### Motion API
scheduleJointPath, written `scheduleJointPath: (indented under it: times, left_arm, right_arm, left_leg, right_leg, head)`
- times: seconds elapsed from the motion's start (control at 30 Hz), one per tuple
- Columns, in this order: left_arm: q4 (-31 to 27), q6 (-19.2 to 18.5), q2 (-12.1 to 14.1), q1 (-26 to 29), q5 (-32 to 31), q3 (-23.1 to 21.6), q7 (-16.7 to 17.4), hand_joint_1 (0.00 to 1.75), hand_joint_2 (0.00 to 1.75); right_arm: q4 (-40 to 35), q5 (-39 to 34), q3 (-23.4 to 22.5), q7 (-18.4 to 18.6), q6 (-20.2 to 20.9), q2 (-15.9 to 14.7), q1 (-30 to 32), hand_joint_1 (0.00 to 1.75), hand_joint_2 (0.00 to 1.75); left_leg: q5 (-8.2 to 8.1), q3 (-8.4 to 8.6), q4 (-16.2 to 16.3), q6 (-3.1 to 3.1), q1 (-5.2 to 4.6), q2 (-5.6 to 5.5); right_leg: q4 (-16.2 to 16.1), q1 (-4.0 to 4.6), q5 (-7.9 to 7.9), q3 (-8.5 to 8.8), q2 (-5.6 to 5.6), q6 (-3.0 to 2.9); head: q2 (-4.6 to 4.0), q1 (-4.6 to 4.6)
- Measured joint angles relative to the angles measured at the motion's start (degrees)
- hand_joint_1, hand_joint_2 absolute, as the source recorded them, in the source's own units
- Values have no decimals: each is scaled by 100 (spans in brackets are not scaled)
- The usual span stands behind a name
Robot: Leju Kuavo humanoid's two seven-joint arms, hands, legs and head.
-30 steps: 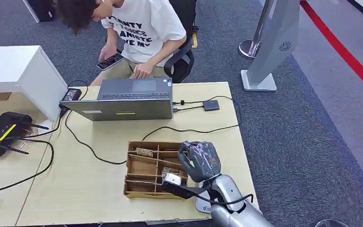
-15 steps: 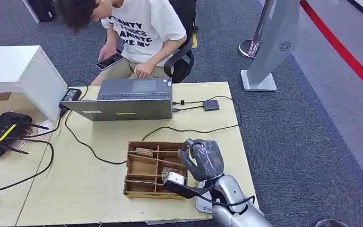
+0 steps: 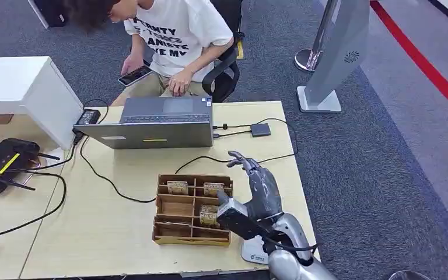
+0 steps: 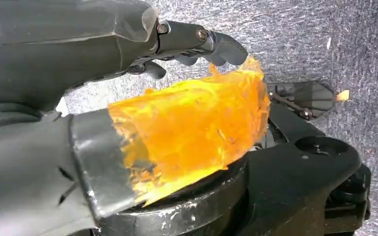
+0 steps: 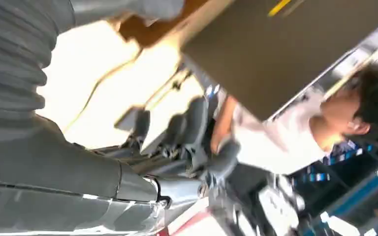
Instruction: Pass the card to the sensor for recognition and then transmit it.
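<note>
Cards (image 3: 178, 187) are down in the wooden tray (image 3: 164, 232): one in a far-row compartment, a second (image 3: 213, 188) in the compartment beside it, a third (image 3: 209, 214) in the row nearer the robot. None is lifted. Their printed faces are too small to read.

Just beside the tray, on the side towards the worktop's (image 3: 111, 233) right edge, the right robot hand (image 3: 262, 189) hovers with fingers (image 3: 239, 160) stretched out and apart, gripping nothing. The right wrist view is badly blurred, so the fingertips can't be made out there.

Nearer the robot than the tray, partly hidden under the right forearm, sits the white sensor (image 3: 255, 255) at the worktop's near edge. It has small blue print, unreadable.

Beyond the tray a black cable (image 3: 116, 185) snakes across bare wood. Farther on stands a grey laptop (image 3: 157, 125) with a yellow strip on its lid, and a small dark box (image 3: 261, 129) is wired to it. Past that a person (image 3: 175, 35) sits holding a phone. The shirt lettering is partly covered, and only "VE MY" reads cleanly.

Far off the tray's left side lies a black router (image 3: 3, 163) with a yellow stripe.

The left robot hand (image 4: 128, 44) hangs over grey carpet, its thumb wrapped in torn orange film. Its fingers are open and hold nothing.
</note>
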Motion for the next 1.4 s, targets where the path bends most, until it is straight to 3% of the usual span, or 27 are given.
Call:
scheduleJointPath:
  times: [0.3,0.4,0.53,0.83,1.17,1.4]
  left_arm:
    - [0,15,0,2,22,44,-33,0,0]
    - [0,15,0,1,33,48,-52,0,0]
    - [0,15,0,1,52,57,-61,0,0]
    - [0,15,0,1,55,116,-70,0,0]
    - [0,24,0,-2,85,133,-103,0,0]
    - [0,59,0,-3,92,136,-105,0,0]
  right_arm:
    - [-318,-644,87,-101,322,-177,33,7,175]
    - [-320,-742,149,-123,447,-223,32,14,175]
    - [-324,-834,245,-160,582,-282,31,40,175]
    - [-307,-887,632,-193,835,-369,-21,45,175]
    - [-302,-939,1172,-308,1166,-448,-350,35,175]
    - [-287,-895,1548,-326,1367,-496,-563,44,175]
  left_leg:
    - [0,0,0,0,0,0]
    - [0,0,0,0,0,0]
    - [0,0,0,0,0,0]
    - [0,-1,0,0,0,0]
    - [0,0,0,0,0,0]
    - [0,-1,0,0,0,0]
  right_leg:
    - [0,0,0,1,0,0]
    - [0,0,0,1,0,0]
    - [0,0,0,0,0,0]
    - [0,0,0,1,0,0]
    - [0,0,0,1,0,0]
    - [0,0,0,1,0,0]
  head:
    - [0,0]
    - [0,-2]
    - [0,0]
    - [0,0]
    - [0,0]
    - [0,-2]
